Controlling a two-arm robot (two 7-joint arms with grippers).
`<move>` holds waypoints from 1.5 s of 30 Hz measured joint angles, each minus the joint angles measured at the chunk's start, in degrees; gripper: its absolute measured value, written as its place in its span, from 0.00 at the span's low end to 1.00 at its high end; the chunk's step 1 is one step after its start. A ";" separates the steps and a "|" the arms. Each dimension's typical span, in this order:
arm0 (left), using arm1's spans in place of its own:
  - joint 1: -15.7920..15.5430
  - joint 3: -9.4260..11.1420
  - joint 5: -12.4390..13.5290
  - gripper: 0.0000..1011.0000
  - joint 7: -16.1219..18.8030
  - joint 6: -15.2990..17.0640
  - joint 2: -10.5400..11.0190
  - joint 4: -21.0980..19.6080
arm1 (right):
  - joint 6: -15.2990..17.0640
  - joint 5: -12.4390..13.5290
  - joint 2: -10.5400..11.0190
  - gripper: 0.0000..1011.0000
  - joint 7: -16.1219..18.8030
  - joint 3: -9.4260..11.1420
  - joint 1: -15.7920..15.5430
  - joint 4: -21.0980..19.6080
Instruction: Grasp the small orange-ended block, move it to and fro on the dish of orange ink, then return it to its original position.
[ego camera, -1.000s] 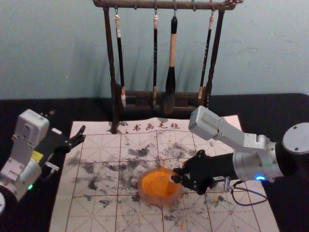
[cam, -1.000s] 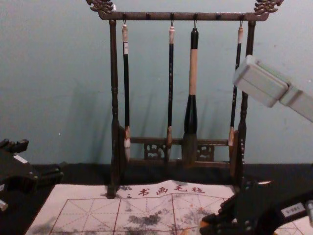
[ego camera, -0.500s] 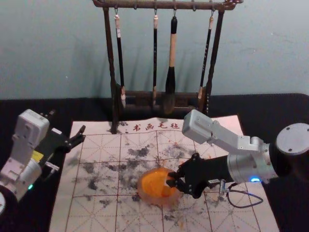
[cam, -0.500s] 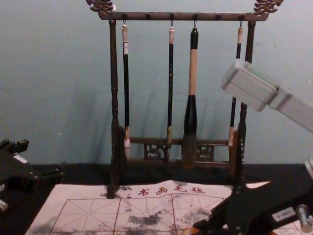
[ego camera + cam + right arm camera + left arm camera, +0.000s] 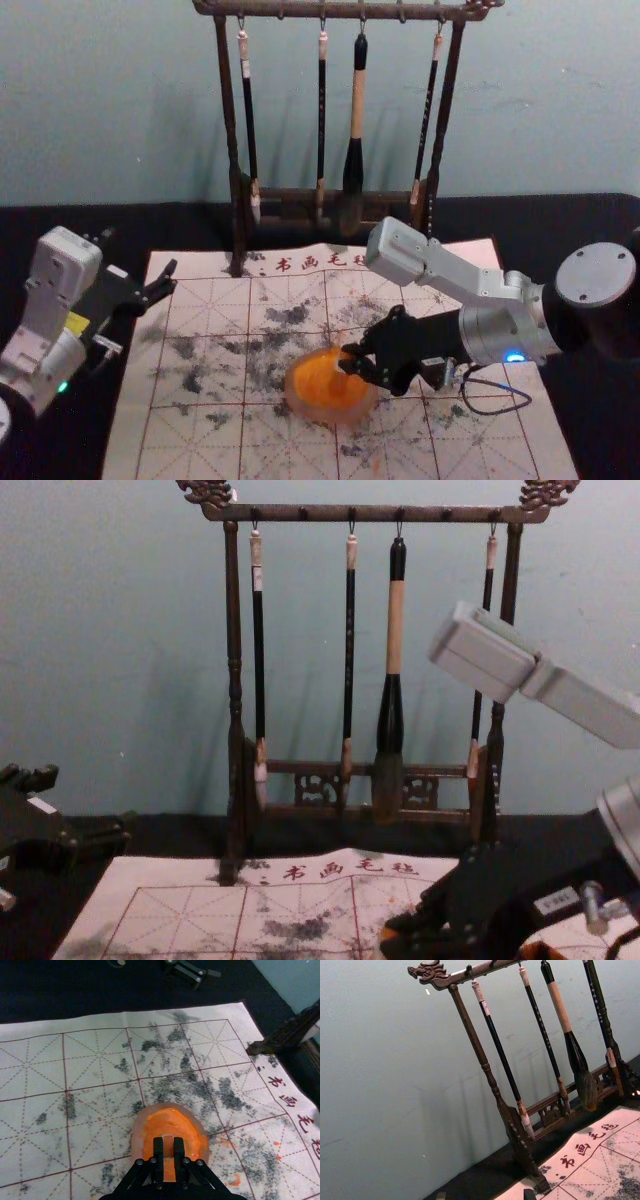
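Note:
In the head view my right gripper (image 5: 345,360) reaches in from the right, its tips over the upper right part of the round dish (image 5: 302,408) of orange ink. In the right wrist view the right gripper (image 5: 168,1147) is shut on the small block (image 5: 168,1145), whose visible face is orange-brown. Behind it lies the orange ink, ringed by the pale dish rim (image 5: 137,1132). Whether the block's lower end touches the ink I cannot tell. My left gripper (image 5: 170,279) is parked open at the mat's left edge; the left wrist view has its fingertips (image 5: 529,1194) apart.
A dark wooden rack (image 5: 238,190) with several hanging brushes, among them a thick one (image 5: 354,165), stands behind the dish at the mat's far edge. The gridded, ink-stained mat (image 5: 200,440) lies on a black table (image 5: 590,220).
My right gripper has shifted left across the dish with the block in its grip, and its forearm has followed. The left arm and the dish have stayed put.

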 joint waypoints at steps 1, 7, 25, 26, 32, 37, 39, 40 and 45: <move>0.00 0.00 0.00 0.99 0.00 0.00 0.00 0.00 | 0.04 -0.08 -0.07 0.08 -0.08 0.00 0.08 0.14; 0.00 0.00 0.00 0.99 0.00 0.00 0.00 0.00 | 0.48 -0.51 -0.26 0.08 -0.74 0.30 0.37 0.81; 0.00 0.00 0.00 0.99 0.00 0.00 0.00 0.00 | 0.75 0.23 2.38 0.08 -0.20 1.55 -1.81 -2.62; 0.00 0.00 0.00 0.99 0.00 0.00 0.00 0.00 | 0.71 0.42 2.52 0.08 -0.06 1.55 -1.94 -2.90; 0.00 0.00 0.00 0.99 0.00 0.00 0.00 0.00 | 0.42 1.27 2.38 0.08 0.19 1.73 -2.08 -3.15; 0.00 0.00 0.00 0.99 0.00 0.00 0.00 0.00 | -0.02 1.90 2.08 0.08 0.17 1.89 -2.06 -2.90; 0.00 0.00 0.00 0.99 0.00 0.00 0.00 0.00 | -0.09 2.03 2.04 0.08 0.12 1.94 -2.05 -2.88; 0.00 0.00 0.00 0.99 0.00 0.00 0.00 0.00 | -0.15 2.16 2.06 0.08 0.01 2.00 -2.05 -2.89; 0.00 0.00 0.00 0.99 0.00 0.00 0.00 0.00 | -0.24 2.56 2.48 0.08 -0.47 2.40 -2.24 -3.21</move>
